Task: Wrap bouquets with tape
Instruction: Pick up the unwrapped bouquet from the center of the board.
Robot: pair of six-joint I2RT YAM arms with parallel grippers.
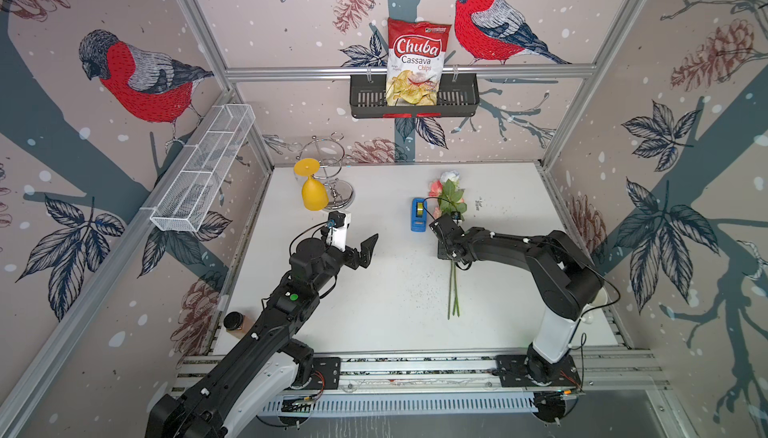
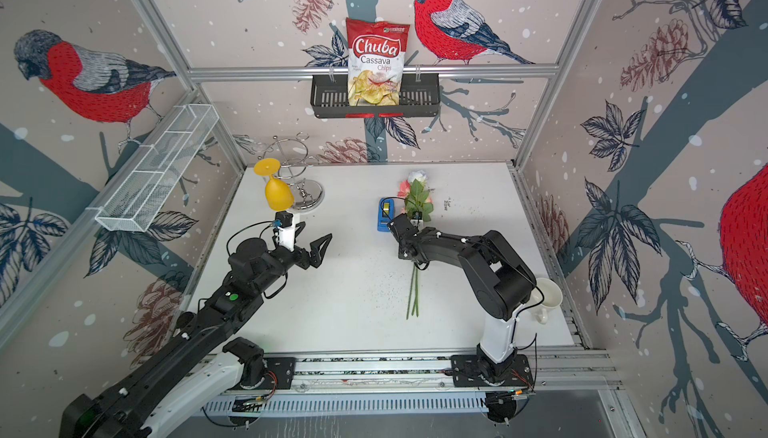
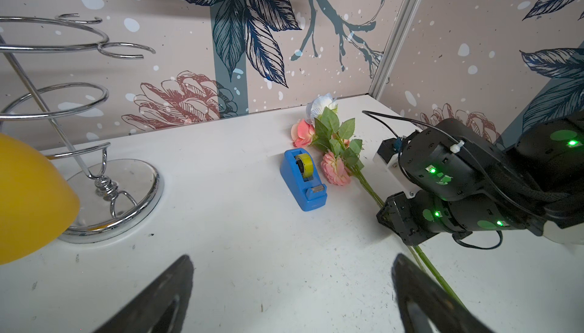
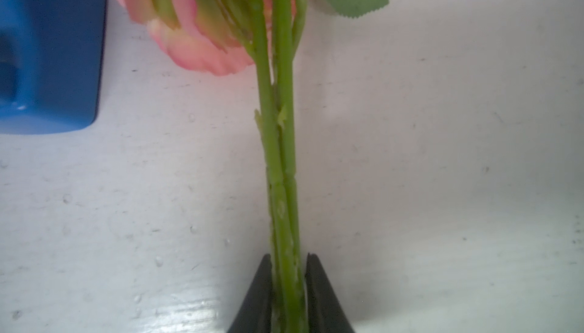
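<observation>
- Pinching the bouquet's (image 4: 278, 163) thin green plastic stems between our right gripper's (image 4: 289, 263) black wedge fingers.
- Bouquet lies flat just beside the blocky blue tape dispenser (image 3: 304, 180).
- Our left gripper (image 1: 362, 251) hangs spread wide, well apart from it.

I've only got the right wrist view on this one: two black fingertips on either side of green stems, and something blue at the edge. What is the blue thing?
Observer: It's the tape dispenser, holding a yellowish roll. It stands right beside the blooms of the bouquet.
Operator: Where is the other arm?
Observer: The left hand hangs open over bare table, apart from the bouquet and dispenser, with nothing in it.
Operator: Is the bouquet lifted yet?
Observer: It doesn't look lifted. In both top views it appears to lie flat, and its stems run out past the right hand toward the robot's base.
</observation>
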